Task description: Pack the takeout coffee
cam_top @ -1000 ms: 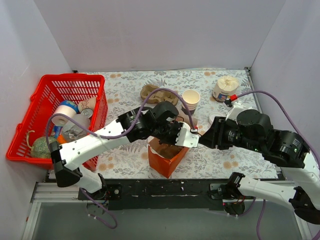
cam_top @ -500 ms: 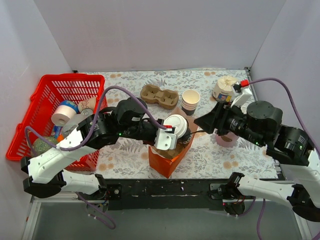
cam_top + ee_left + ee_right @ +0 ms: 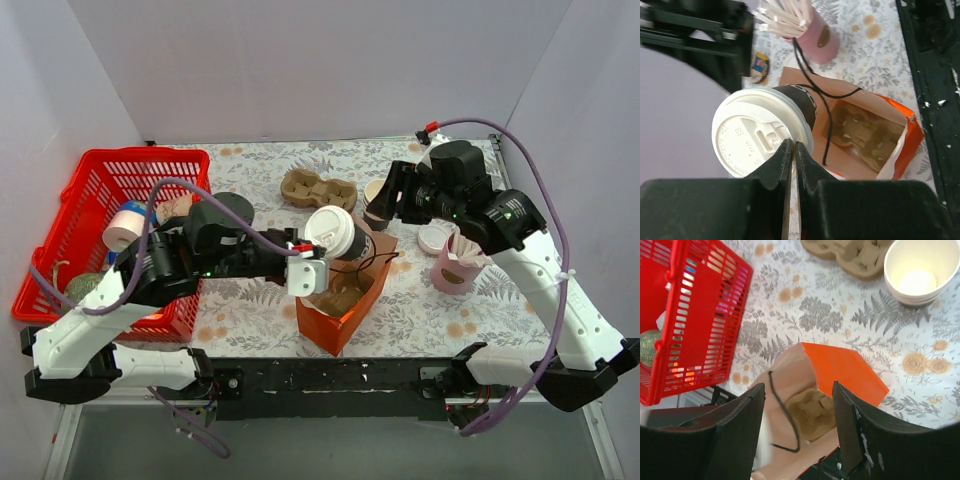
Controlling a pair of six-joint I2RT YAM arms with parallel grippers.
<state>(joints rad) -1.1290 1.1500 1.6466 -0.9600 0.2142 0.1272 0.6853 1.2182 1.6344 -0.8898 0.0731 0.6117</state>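
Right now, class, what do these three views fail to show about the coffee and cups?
Top external: stack of cups mostly behind the right gripper.
Left wrist: takeout coffee base hidden by its own lid.
Right wrist: red basket cut off by the left edge; bag partly behind the fingers.

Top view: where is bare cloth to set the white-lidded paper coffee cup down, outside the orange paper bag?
Bare floral tablecloth shows between the red plastic basket and the brown cardboard cup carrier, and at front right between the orange bag and the pink cup of white sticks. Crowded behind the bag, around the stacked cream cups.
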